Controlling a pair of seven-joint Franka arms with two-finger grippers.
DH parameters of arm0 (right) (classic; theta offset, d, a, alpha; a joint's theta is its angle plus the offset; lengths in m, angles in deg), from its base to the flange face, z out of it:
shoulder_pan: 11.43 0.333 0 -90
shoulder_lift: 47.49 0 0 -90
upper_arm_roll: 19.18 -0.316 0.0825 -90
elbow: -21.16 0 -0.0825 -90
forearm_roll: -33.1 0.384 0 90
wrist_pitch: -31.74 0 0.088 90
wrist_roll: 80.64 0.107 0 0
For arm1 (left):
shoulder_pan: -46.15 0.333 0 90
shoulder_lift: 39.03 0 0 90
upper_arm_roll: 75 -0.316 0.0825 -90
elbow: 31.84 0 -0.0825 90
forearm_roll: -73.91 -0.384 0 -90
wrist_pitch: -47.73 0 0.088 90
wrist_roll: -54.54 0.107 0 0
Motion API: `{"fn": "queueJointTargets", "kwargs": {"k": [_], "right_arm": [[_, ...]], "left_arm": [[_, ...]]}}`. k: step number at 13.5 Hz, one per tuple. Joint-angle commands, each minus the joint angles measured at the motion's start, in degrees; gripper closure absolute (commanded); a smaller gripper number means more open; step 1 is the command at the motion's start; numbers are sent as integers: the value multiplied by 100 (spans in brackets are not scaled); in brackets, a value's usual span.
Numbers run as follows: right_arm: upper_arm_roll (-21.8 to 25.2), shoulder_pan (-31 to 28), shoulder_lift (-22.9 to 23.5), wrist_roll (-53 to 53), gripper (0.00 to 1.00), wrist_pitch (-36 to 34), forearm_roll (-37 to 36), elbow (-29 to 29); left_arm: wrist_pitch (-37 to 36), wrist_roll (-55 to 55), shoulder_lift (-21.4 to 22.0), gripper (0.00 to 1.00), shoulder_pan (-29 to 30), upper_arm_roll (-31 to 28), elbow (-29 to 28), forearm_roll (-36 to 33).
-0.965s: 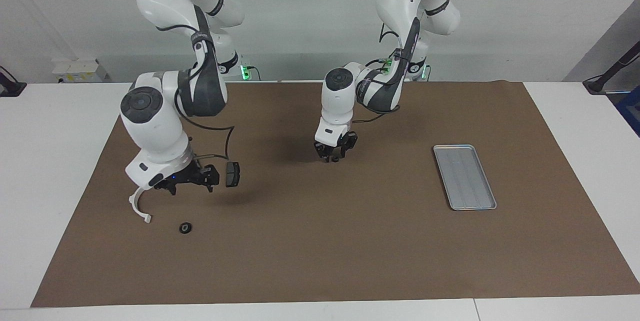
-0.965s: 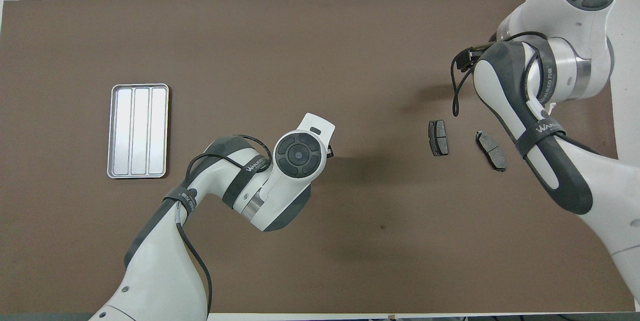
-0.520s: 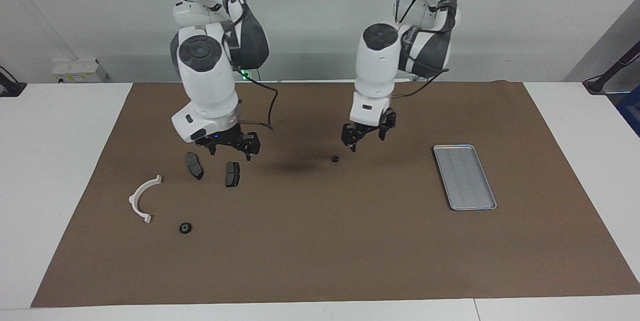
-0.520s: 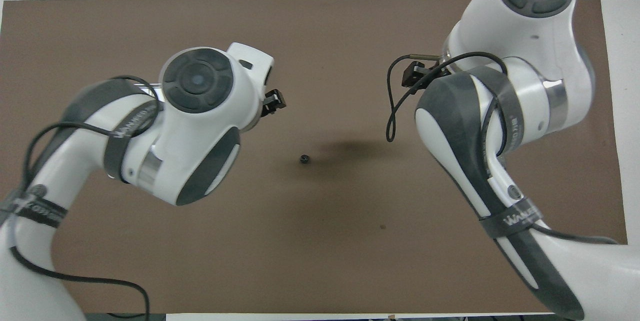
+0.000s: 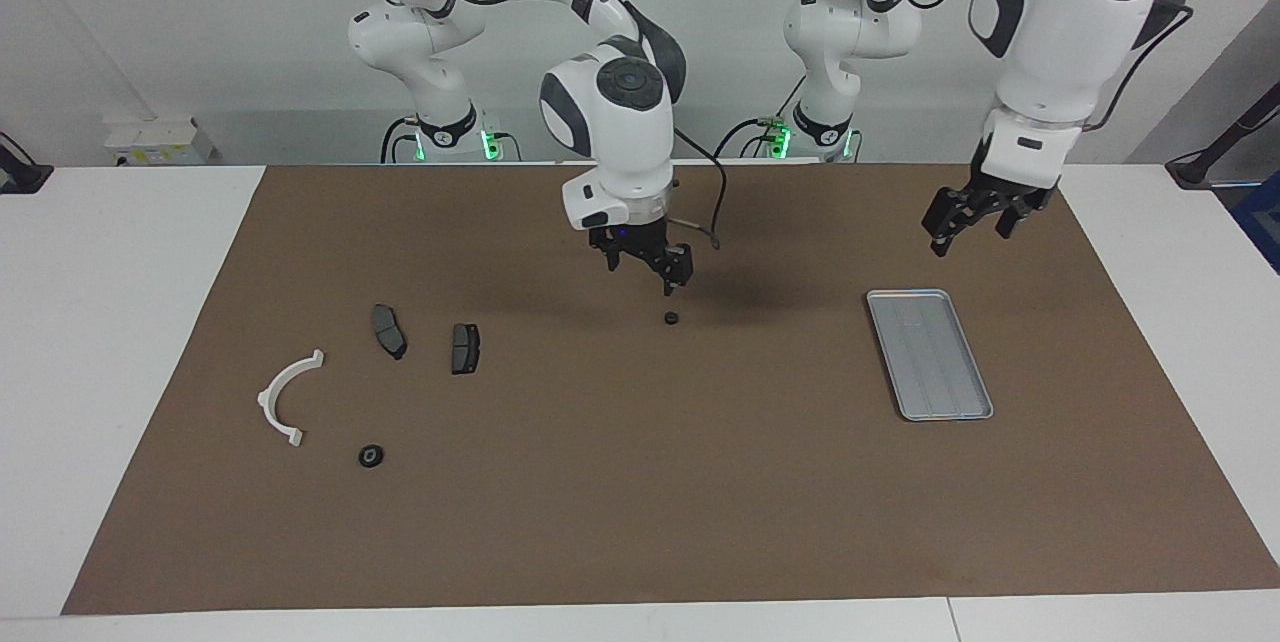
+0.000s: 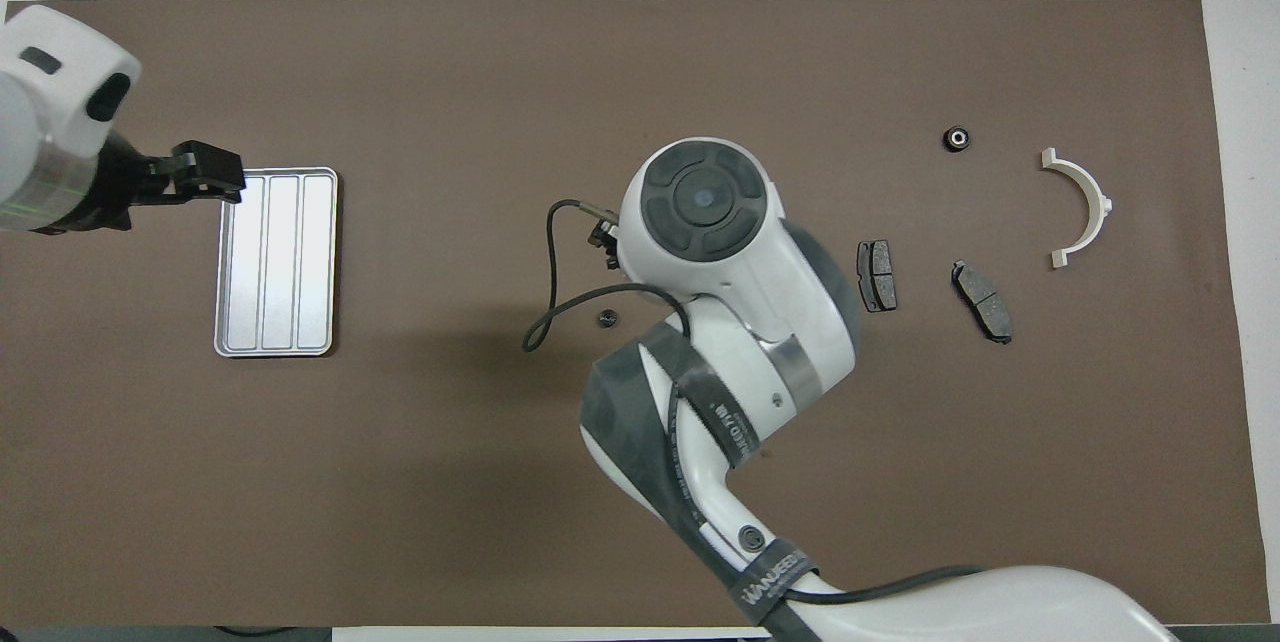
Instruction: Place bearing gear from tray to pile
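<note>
Now right gripper [image 5: 645, 262] hovers, jaws spread, over small gear [image 5: 671, 319]; left gripper [image 5: 968, 215], jaws spread, beside tray [image 5: 930, 354]; bracket [image 5: 285, 398], two pads [image 5: 388, 331], bearing [image 5: 371, 456] well apart.

White wall [image 5: 200, 22], white table [image 5: 100, 322] — brown mat [image 5: 640, 482]

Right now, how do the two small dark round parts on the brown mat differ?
The small dark round part in the mat's middle lies alone, under the open right gripper; the black ring-shaped part with a pale centre lies beside the white plastic half-ring bracket, farther from the robots. The middle one looks smaller and plain dark. Both lie on the mat, outside the ridged silver-grey metal tray.
</note>
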Motion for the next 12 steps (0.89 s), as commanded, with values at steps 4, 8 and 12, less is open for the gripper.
{"fn": "queueJointTargets", "kwargs": {"k": [4,8,12], "right_arm": [[39,545,657,907,0,855,-854,-337],[39,344,896,838,0,1383,-942,-425],[39,273,905,802,4,1743,-942,-627]], "left_arm": [[-400,765,430,0,442,38,-153,64],[-68,765,563,0,425,20,-453,72],[91,765,650,0,363,20,-812,72]]}}
